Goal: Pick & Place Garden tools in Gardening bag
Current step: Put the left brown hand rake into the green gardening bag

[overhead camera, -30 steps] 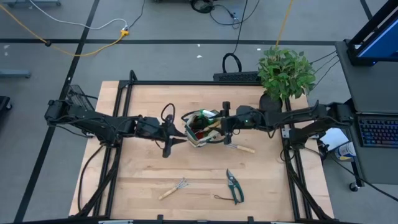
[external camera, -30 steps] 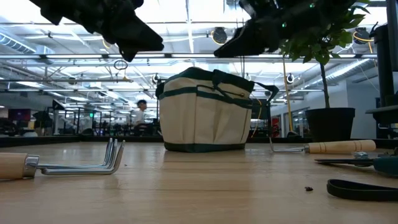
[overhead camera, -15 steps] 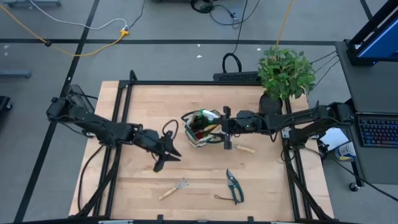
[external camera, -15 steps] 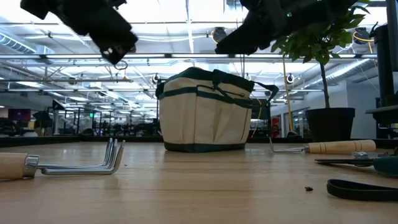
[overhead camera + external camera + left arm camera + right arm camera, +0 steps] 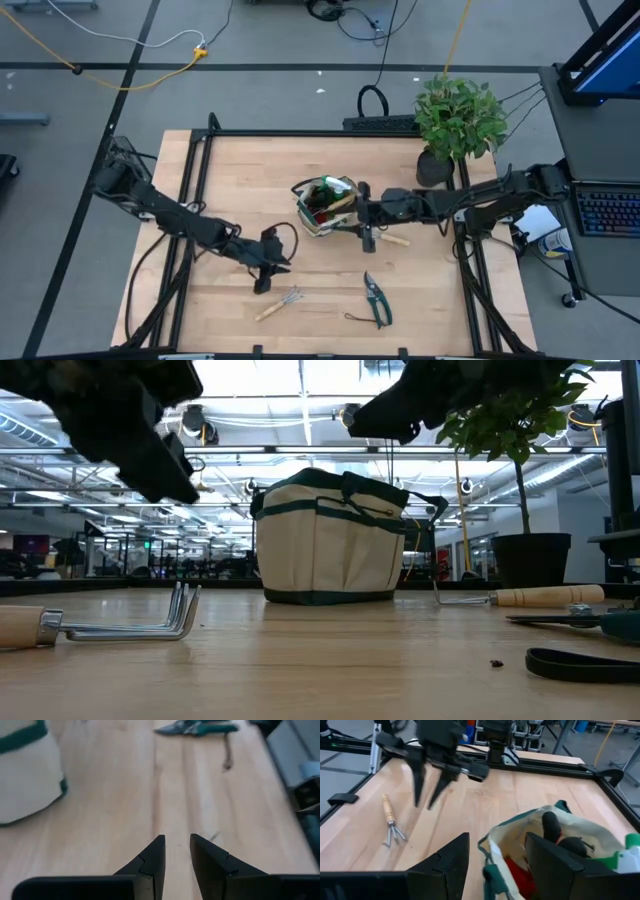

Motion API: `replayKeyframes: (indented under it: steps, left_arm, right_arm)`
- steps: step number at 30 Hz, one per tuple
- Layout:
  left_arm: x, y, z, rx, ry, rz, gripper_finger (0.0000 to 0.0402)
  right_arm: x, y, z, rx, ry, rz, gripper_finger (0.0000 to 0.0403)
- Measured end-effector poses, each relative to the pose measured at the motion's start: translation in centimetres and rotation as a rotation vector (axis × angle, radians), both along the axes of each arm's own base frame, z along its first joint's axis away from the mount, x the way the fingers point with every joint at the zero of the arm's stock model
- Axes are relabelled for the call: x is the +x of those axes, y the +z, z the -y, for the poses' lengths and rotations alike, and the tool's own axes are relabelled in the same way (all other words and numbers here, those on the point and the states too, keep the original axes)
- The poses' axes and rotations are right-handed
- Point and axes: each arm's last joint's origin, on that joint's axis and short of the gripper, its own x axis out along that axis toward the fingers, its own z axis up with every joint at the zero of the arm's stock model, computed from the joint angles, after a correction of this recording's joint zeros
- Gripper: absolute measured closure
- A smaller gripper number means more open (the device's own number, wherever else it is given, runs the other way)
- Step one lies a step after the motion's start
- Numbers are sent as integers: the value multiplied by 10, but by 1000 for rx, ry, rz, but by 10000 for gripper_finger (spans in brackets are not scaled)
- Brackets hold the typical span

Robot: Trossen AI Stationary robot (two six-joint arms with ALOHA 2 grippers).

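Two tools remained loose near the front edge of the wooden counter (image 5: pixel 230 180): a wooden-handled rake (image 5: pixel 279 303) toward the left and dark-handled pruning shears (image 5: pixel 376 299) toward the right, well apart from each other. Just behind the rake hovered the left tool (image 5: pixel 266 276), its fingers (image 5: pixel 150 862) parted by a small gap and gripping nothing, pointed down at bare wood. Farther back, at the middle of the counter, stood the gardening bag (image 5: pixel 322 205), beige with dark green trim, its mouth open and red-black gloves (image 5: pixel 555 837) and a green spray bottle (image 5: pixel 329 187) showing inside. The right tool (image 5: pixel 364 228) hung beside the bag's right rim, its fingers (image 5: pixel 445 862) partly open and empty, one to each side of the rim in the right wrist view. A wooden-handled fork (image 5: pixel 390 238) lay on the counter just beside that tool, to the bag's right. At the far right corner a potted green plant (image 5: pixel 457 117) stood well apart from the bag.
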Motion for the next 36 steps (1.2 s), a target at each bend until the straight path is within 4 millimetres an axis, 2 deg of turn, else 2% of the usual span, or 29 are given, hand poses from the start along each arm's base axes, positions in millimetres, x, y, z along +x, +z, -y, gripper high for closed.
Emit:
replayKeyframes:
  steps: [6,11,17,25,36]
  left_arm:
    - [4,-18,1,6,-20,-75,309]
    - [7,-24,-1,21,-28,-94,309]
    - [11,-22,-4,-11,-12,-60,309]
    - [12,-17,5,-1,-117,2,309]
    - [13,-15,6,25,-147,36,308]
  right_arm:
    - [0,1,-2,-7,9,9,220]
    - [0,1,-2,-9,9,11,220]
    - [0,1,-2,-7,8,11,220]
    - [0,1,-2,-6,8,14,220]
    - [-3,-9,-1,-1,5,-5,220]
